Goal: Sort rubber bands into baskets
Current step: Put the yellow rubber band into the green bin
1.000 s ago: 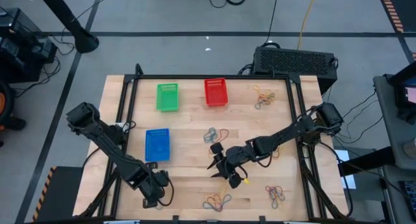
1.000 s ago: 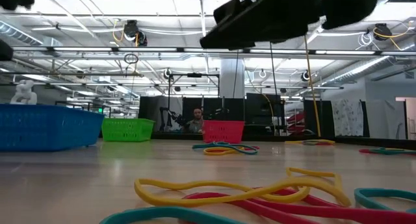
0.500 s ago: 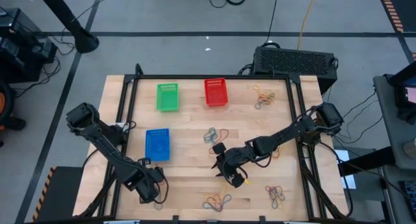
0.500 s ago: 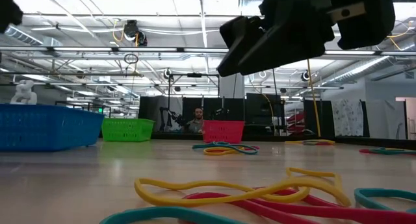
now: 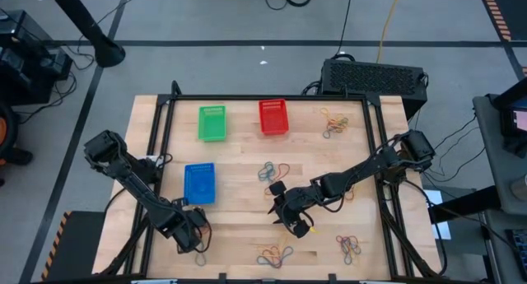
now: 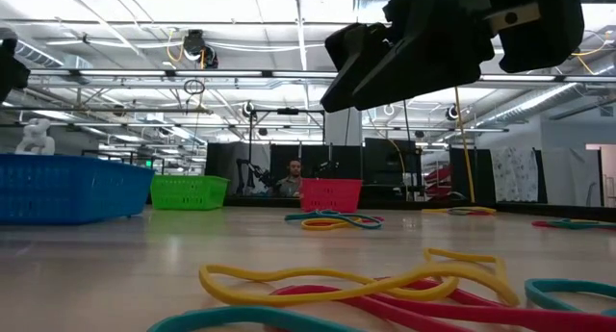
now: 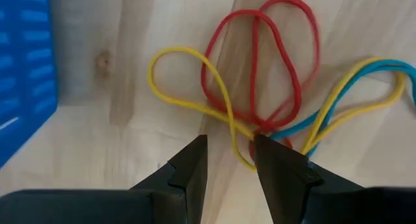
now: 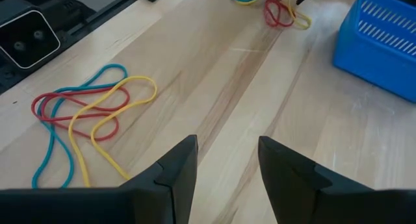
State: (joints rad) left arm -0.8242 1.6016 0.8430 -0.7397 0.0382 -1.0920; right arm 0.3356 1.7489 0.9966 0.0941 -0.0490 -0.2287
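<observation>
Loose rubber bands lie in piles on the wooden table: one at the middle, one at the far right, two by the near edge. The green and blue baskets stand on the table's left half, the red one at the middle of the back. My left gripper is open, near the blue basket, over a red, yellow and blue tangle; its fingers stand on either side of a yellow strand. I cannot tell whether they touch it. My right gripper is open and empty above bare wood at the table's middle.
The near-edge tangle fills the low view's foreground and also shows in the right wrist view. The blue basket's wall stands close beside my left gripper. Black frame rails run along the table's sides. Bare wood lies between the piles.
My right gripper has turned about and come down a little over the table's middle. My left gripper has shifted a little toward the table's left edge, near the blue basket. The bands and baskets have stayed where they were.
</observation>
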